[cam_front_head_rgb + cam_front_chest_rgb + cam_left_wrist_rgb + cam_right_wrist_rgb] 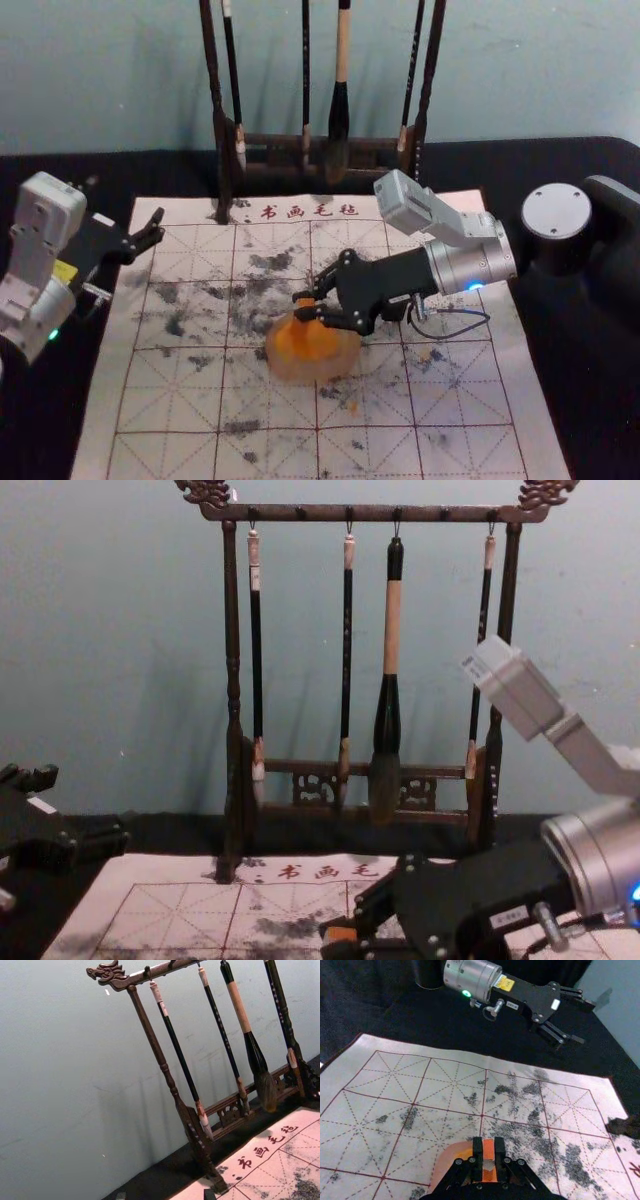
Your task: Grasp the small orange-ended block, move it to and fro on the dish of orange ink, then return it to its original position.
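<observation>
The right gripper reaches in over the back edge of the pale round dish, shut on the small block. Orange ink covers the dish's middle. In the right wrist view the block is upright between the pads of the right gripper, orange with a pale band; part of the dish shows beside them. Whether the block touches the ink is hidden. Parked at the mat's left edge is the open left gripper, its fingertips also in its own wrist view, the gripper holding nothing.
A dark wooden rack with several hanging brushes, including a large one, stands at the back of the mat. The gridded white calligraphy mat has black ink smudges. A dark cylinder with a pale round top is at the right.
</observation>
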`<control>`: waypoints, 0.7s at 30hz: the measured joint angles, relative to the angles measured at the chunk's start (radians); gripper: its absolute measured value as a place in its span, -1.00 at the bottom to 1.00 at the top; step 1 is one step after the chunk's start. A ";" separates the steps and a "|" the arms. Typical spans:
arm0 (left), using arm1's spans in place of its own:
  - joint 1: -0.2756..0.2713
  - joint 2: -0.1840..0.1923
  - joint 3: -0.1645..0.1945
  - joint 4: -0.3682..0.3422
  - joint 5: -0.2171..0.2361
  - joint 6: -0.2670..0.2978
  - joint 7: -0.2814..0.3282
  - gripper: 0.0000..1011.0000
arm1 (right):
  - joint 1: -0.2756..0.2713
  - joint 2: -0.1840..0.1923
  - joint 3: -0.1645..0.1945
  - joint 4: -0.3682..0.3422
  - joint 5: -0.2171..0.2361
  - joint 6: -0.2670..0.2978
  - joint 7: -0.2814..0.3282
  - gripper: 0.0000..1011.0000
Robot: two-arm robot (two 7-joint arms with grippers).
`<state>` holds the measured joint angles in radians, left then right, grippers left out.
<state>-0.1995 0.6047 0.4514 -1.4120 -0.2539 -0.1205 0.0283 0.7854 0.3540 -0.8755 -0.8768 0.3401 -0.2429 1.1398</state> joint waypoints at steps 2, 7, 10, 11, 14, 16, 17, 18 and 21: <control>0.000 0.000 0.000 0.000 0.000 0.000 0.000 0.98 | 0.001 0.000 0.003 0.003 -0.002 0.000 -0.002 -0.73; 0.000 0.000 0.000 0.000 0.000 0.000 0.000 0.98 | 0.001 0.003 0.009 0.003 -0.007 0.000 -0.008 -0.73; 0.000 0.000 0.000 0.000 0.000 0.000 0.000 0.98 | -0.002 0.009 0.013 -0.003 -0.009 0.002 -0.012 -0.73; 0.000 0.000 0.000 0.000 0.000 0.000 0.000 0.98 | -0.003 0.011 0.014 -0.006 -0.010 0.002 -0.013 -0.73; 0.000 0.000 0.000 0.000 0.000 0.000 0.000 0.98 | -0.005 0.016 0.016 -0.013 -0.012 0.005 -0.015 -0.73; 0.000 0.000 0.000 0.000 0.000 0.000 0.000 0.98 | -0.008 0.022 0.019 -0.020 -0.014 0.008 -0.019 -0.73; 0.000 0.000 0.000 0.000 0.000 0.000 0.000 0.98 | -0.009 0.024 0.019 -0.022 -0.015 0.009 -0.020 -0.73; 0.000 0.000 0.000 0.000 0.000 0.000 0.000 0.98 | -0.010 0.027 0.020 -0.026 -0.016 0.011 -0.021 -0.73; 0.000 0.000 0.000 0.000 0.000 0.000 0.000 0.98 | -0.014 0.034 0.023 -0.036 -0.017 0.015 -0.026 -0.73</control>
<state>-0.1995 0.6046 0.4514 -1.4120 -0.2539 -0.1205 0.0283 0.7711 0.3882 -0.8527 -0.9127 0.3233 -0.2284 1.1136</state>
